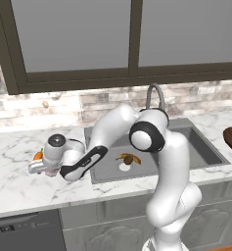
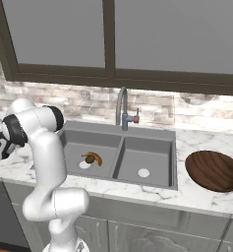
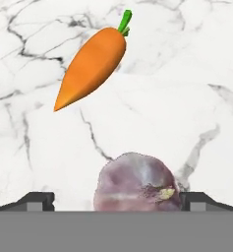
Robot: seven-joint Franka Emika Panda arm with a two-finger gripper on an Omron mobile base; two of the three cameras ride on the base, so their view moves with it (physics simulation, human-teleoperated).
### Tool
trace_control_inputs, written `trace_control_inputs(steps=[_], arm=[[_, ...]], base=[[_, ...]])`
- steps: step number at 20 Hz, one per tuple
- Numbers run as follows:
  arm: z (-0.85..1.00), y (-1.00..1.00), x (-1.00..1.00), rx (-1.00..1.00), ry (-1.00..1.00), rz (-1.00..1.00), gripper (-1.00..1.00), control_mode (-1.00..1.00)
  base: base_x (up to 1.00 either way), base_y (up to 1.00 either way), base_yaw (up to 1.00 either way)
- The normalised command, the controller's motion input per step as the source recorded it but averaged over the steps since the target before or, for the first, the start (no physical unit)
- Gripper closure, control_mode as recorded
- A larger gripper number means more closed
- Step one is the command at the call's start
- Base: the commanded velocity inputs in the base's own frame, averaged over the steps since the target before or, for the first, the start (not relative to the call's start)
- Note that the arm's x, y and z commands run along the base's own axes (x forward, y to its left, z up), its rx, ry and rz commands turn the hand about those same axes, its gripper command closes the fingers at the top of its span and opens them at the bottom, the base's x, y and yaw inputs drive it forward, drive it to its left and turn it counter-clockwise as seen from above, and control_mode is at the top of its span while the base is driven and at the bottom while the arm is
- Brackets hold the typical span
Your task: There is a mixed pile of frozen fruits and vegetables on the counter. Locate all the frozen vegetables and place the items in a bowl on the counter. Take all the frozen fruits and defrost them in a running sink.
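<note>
Our gripper (image 3: 116, 199) stands with its two fingertips (image 3: 37, 201) wide apart at the lower edge of the hand view, and the pinkish-white bulb (image 3: 136, 182) sits between them, low in the middle of the frame. We cannot tell if the tips touch the bulb; a gap shows only on the left side of it. Above the bulb, in the upper left part of the hand view, the carrot (image 3: 92, 62) lies on the counter (image 3: 196, 59), with its green tip toward the top of the frame and its point toward the lower left. The carrot and the bulb are apart.

In the left base view we see the gripper (image 1: 50, 171) at the left of the frame, low over the white counter, and a small piece of the carrot (image 1: 37, 156) shows just beside the hand.

The sink (image 2: 152, 147) is in the middle of the right base view. In its left basin lie the banana (image 2: 96, 157) and the kiwi (image 2: 90, 159), touching each other, near the pale drain. The bowl (image 2: 214, 170) stands on the counter at the right of the frame, well apart from the gripper.
</note>
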Motion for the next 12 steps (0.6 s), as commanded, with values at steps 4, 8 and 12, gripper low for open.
trace_control_inputs(steps=[4, 8, 12], arm=[[-0.20, 0.00, 0.09, -0.06, 0.00, 0.00, -1.00, -1.00], [-0.26, 0.00, 0.04, -0.07, 0.00, -0.01, -1.00, -1.00], [-0.28, 0.00, 0.01, -0.08, 0.00, -0.01, 1.00, -1.00]], base=[[0.00, 0.00, 0.00], [0.00, 0.00, 0.00], [0.00, 0.00, 0.00]])
